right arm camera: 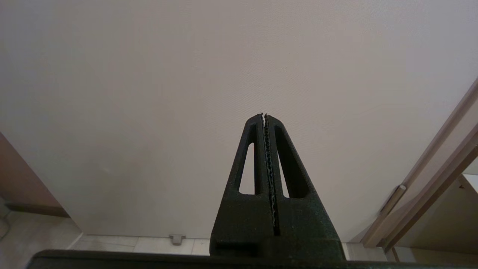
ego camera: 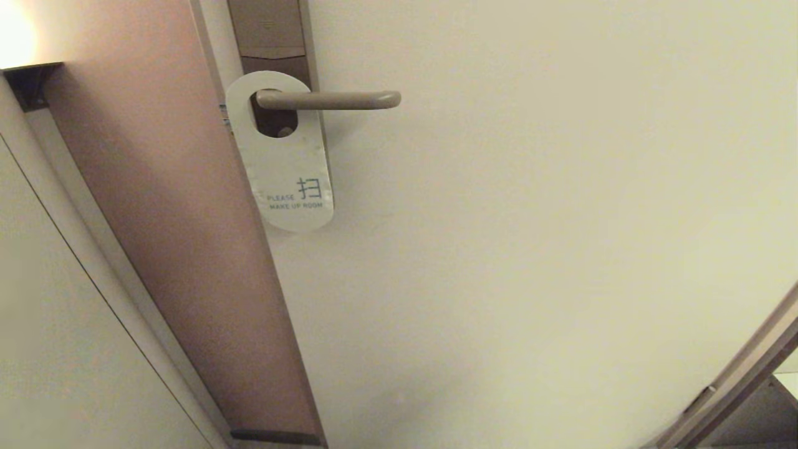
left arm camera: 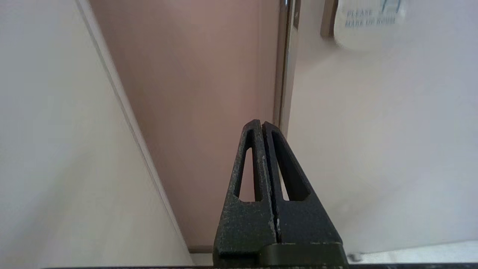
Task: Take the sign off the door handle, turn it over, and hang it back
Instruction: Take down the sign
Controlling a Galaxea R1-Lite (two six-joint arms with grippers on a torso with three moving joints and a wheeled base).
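Note:
The sign (ego camera: 283,162) hangs by its oval hole on the door handle (ego camera: 336,100), a bronze-grey lever on a tall lock plate (ego camera: 269,31). Its white side faces out and reads "PLEASE MAKE UP ROOM". Its lower end also shows in the left wrist view (left arm camera: 368,26). Neither arm shows in the head view. My left gripper (left arm camera: 260,122) is shut and empty, low down, pointing at the door edge well below the sign. My right gripper (right arm camera: 264,115) is shut and empty, facing the bare door panel.
The pale door (ego camera: 530,249) fills the middle and right. A brown door frame strip (ego camera: 174,218) runs down its left side, with a pale wall (ego camera: 56,324) beyond. Another frame edge (ego camera: 735,380) stands at the lower right. A door stop (right arm camera: 176,238) sits on the floor.

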